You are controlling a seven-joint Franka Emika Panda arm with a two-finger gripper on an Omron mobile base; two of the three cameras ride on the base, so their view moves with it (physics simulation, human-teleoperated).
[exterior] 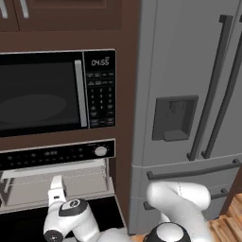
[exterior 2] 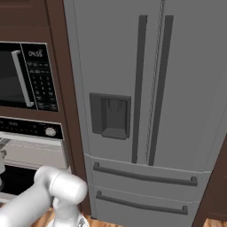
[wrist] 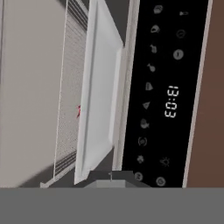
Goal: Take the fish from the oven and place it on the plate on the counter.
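The oven [exterior: 56, 156] stands open below the microwave, its dark glass door [exterior: 28, 220] folded down. My gripper [exterior: 57, 179] is shut and empty, raised in front of the oven cavity at the height of its top. In the rolled hand view a pale tray [wrist: 100, 87] sits on a wire rack [wrist: 70, 100]. A small red sliver of the fish [wrist: 79, 110] peeks out from behind the tray's edge. The rest of the fish is hidden. The plate and the counter are out of view.
The oven's black control strip [exterior: 52, 153] carries a white knob [exterior: 100, 151] and a clock [wrist: 171, 101]. A black microwave [exterior: 47, 92] sits above. A grey fridge [exterior 2: 146, 88] stands to the right, beyond a brown cabinet post [exterior: 124, 142].
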